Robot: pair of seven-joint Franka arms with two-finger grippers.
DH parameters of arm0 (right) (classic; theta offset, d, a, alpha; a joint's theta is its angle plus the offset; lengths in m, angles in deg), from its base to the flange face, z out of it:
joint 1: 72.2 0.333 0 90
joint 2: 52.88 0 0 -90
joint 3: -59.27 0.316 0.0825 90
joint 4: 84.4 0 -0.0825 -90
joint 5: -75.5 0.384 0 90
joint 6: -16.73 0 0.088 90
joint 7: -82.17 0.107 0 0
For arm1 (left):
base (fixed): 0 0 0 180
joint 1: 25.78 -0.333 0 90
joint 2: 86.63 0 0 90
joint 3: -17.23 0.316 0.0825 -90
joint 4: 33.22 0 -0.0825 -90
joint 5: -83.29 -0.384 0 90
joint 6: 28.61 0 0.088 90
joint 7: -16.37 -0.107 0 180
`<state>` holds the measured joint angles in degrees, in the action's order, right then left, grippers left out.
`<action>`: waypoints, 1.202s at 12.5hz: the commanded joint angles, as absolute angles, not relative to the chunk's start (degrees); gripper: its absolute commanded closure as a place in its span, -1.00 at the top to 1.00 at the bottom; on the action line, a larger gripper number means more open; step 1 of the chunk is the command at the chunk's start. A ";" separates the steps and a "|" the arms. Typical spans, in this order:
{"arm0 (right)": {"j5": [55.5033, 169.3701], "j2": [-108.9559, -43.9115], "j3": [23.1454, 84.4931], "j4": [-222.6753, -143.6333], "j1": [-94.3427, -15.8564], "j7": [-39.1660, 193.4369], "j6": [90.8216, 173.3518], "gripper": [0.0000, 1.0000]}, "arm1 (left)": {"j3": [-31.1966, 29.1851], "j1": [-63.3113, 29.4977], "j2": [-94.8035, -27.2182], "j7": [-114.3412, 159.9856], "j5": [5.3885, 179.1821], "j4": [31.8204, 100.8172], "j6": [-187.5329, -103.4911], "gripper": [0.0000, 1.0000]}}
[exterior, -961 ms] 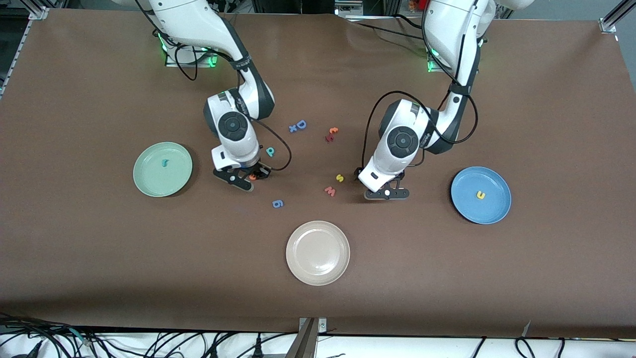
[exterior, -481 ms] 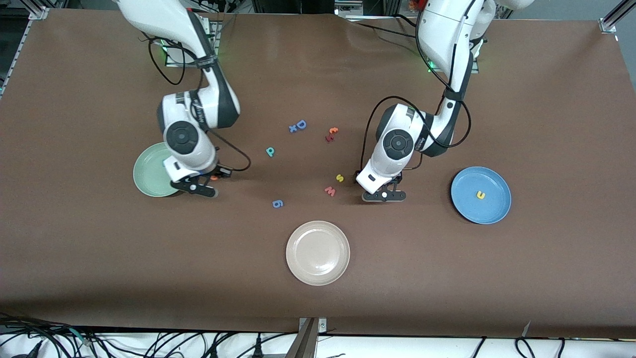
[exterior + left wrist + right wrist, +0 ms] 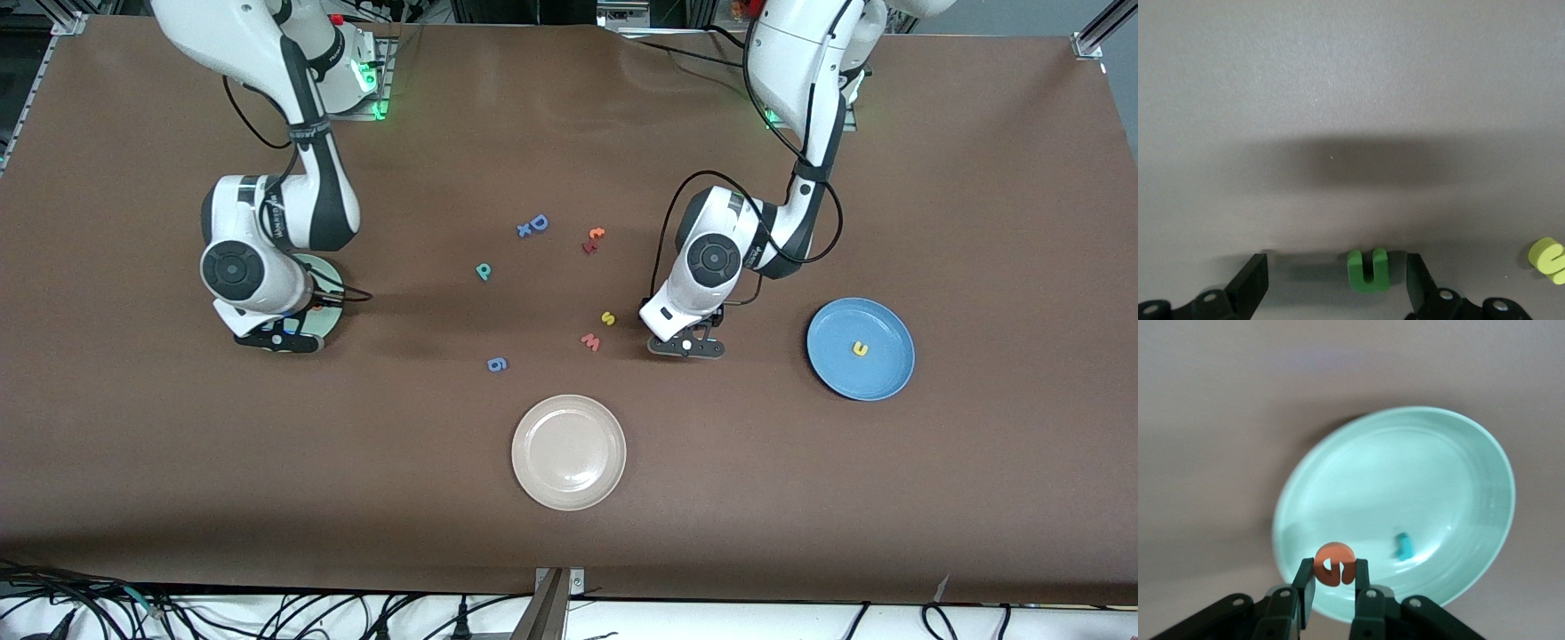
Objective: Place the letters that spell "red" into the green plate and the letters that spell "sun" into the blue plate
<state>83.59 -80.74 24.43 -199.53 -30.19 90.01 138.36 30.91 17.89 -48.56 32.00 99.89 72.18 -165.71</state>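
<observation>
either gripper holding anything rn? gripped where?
Right gripper, over the green plate, pinches the orange "e" by its two sides. Left gripper holds nothing: fingers open around the dark green "n" on the table.

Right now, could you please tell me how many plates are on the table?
3. The green plate sits toward the right arm's end, mostly hidden under that arm; the blue plate toward the left arm's end; the cream-white plate between them, nearest the front camera.
</observation>
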 commanded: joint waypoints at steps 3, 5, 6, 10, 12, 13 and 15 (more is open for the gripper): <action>84.47 -85.39 25.17 -199.01 -31.33 87.61 138.90 -0.74 | 31.73 19.39 -47.87 30.87 100.70 72.51 -165.99 0.67; 84.55 -85.40 25.17 -198.74 -31.33 87.53 138.81 -0.73 | 31.73 19.66 -47.17 30.87 100.70 72.25 -166.25 0.39; 84.56 -85.40 25.43 -198.74 -31.42 87.53 138.81 -0.72 | 31.73 19.75 -47.00 30.87 100.70 72.16 -166.60 0.15; 84.90 -85.66 25.87 -198.74 -31.94 87.35 138.72 0.91 | 31.73 20.01 -46.55 30.79 100.61 71.99 -166.69 -0.21; 84.91 -84.70 25.87 -198.13 -31.33 87.62 137.93 0.93 | 31.73 20.01 -46.47 30.26 100.61 71.90 -166.60 -0.43; 85.34 -83.48 25.96 -197.95 -31.07 88.05 136.54 0.90 | 31.73 20.01 -46.47 30.08 100.52 71.90 -166.60 -0.51; 86.84 -82.07 26.83 -197.77 -28.44 92.61 135.12 0.76 | 33.13 19.57 -47.60 25.89 100.52 71.72 -165.73 -0.55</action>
<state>85.64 -84.31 26.20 -197.77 -30.72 89.35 137.06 31.23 19.31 -48.07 30.58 99.89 71.92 -165.94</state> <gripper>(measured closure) 0.088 0.661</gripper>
